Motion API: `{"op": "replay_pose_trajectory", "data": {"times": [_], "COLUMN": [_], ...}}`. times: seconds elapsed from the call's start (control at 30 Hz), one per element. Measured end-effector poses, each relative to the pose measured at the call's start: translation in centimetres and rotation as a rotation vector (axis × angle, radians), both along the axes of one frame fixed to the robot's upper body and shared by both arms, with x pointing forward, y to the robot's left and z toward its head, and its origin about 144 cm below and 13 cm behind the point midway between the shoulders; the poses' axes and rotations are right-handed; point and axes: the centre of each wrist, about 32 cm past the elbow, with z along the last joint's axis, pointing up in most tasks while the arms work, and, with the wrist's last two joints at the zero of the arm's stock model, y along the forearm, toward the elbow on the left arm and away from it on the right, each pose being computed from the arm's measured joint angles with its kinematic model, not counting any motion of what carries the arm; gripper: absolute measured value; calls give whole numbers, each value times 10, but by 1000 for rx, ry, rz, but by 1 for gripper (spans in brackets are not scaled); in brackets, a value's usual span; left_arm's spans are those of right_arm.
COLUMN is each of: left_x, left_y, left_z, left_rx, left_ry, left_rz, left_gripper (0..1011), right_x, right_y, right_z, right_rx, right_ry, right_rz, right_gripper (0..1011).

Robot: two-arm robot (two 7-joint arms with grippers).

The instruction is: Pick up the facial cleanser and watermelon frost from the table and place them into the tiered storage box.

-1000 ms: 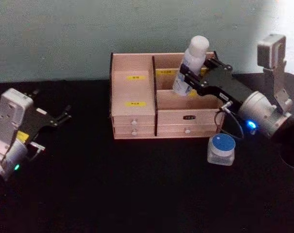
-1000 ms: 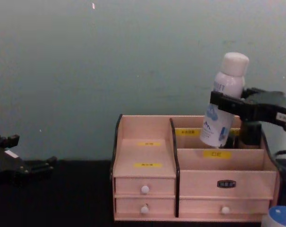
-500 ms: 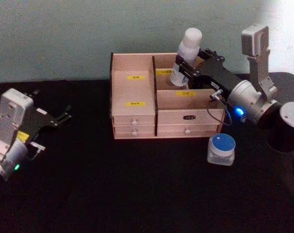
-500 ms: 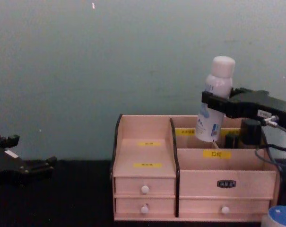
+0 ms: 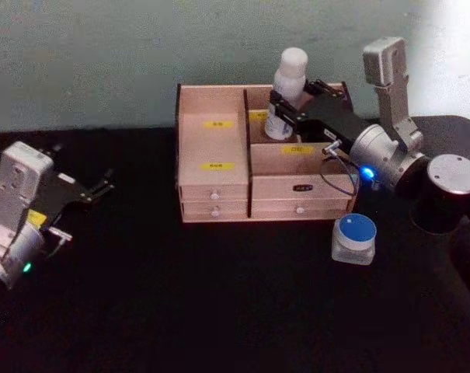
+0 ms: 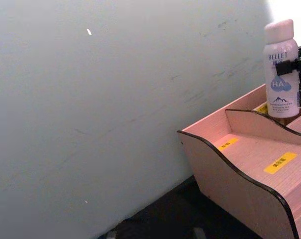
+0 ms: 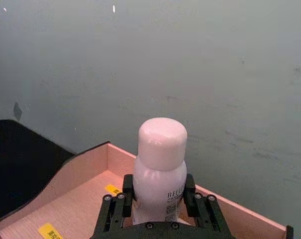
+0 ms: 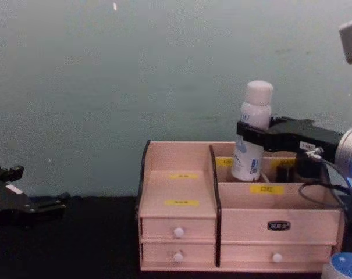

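Looks to be the set-down of the facial cleanser (image 8: 254, 107): held upright at the left end of the far right compartment of the tiered storage box (image 5: 213, 148), just beside the dark centre divider, base visible just above the compartment's front wall, so not yet touching the floor. Pinched around mid-body by the right end effector (image 8: 250, 129), reaching in from the right over the box, fingers pressed on either side under the shoulder, white cap free above. To finish well: ease straight down with no tilt until the base seats, then spread the fingers only enough to clear the bottle, and draw back up and to the right rather than sideways, to avoid dragging a tall, narrow, easily toppled thing against the divider. Mind the small dark item (image 8: 284, 172) just right of the bottle in the same compartment, too indistinct to name; a wide spread of the fingers could nudge it. Judged roughly halfway through the task: watermelon frost (image 5: 353, 238) on the black worktop (image 5: 180, 295), near the box's front right corner but apart from it, blue lid up, not yet picked. Best taken next by the same arm, being close on that side. Left end effector (image 5: 106, 181) parked well to the left above the worktop, fingers spread, holding nothing.
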Motion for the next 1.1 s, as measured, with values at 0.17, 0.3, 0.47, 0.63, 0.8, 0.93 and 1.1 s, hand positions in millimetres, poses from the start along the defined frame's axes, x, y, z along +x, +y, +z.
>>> {"op": "replay_pose_trajectory", "data": {"times": [0.17, 0.3, 0.47, 0.63, 0.8, 0.93, 1.1], "left_x": [0, 0, 0, 0, 0, 0, 0], "left_y": [0, 0, 0, 0, 0, 0, 0], "left_z": [0, 0, 0, 0, 0, 0, 0], "left_rx": [0, 0, 0, 0, 0, 0, 0], "left_ry": [0, 0, 0, 0, 0, 0, 0], "left_rz": [0, 0, 0, 0, 0, 0, 0], "left_gripper": [1001, 1001, 1001, 1001, 1001, 1001, 1001], "right_x": [2, 3, 5, 6, 7, 8, 8], "right_y": [0, 1, 1, 1, 1, 1, 0], "right_z": [-4, -7, -11, -12, -15, -16, -17], "right_rx": [-10, -18, -27, -40, -51, -54, -56], "right_ry": [17, 33, 56, 79, 102, 114, 116], "right_rz": [-1, -2, -5, -9, -14, -16, -17], "right_gripper": [586, 588, 586, 586, 586, 586, 586]}}
